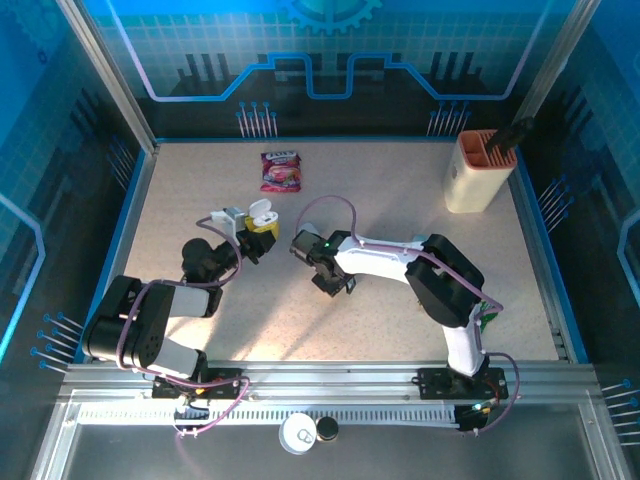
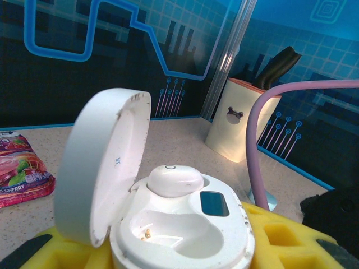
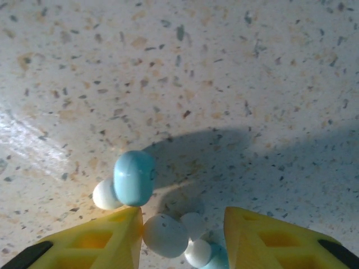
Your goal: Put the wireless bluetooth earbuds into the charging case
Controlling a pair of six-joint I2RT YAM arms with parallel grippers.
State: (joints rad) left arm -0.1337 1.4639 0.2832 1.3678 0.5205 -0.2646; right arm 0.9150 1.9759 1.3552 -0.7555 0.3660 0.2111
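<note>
Earbuds (image 3: 165, 235), white and pale blue, lie bunched on the table (image 3: 235, 84) between the part-open fingers of the right end effector (image 3: 182, 224), which grips none of them. We see the left end effector (image 1: 252, 230) clamped on the case (image 2: 185, 235), lid (image 2: 104, 168) up, one bud (image 2: 175, 180) seated and the near socket (image 2: 162, 230) empty. As we judge the risks, fingers closing on the bunch may pinch two at once or squirt one away. A skewed grip may then jam a stem against the socket rim or twist the case in its hold.
</note>
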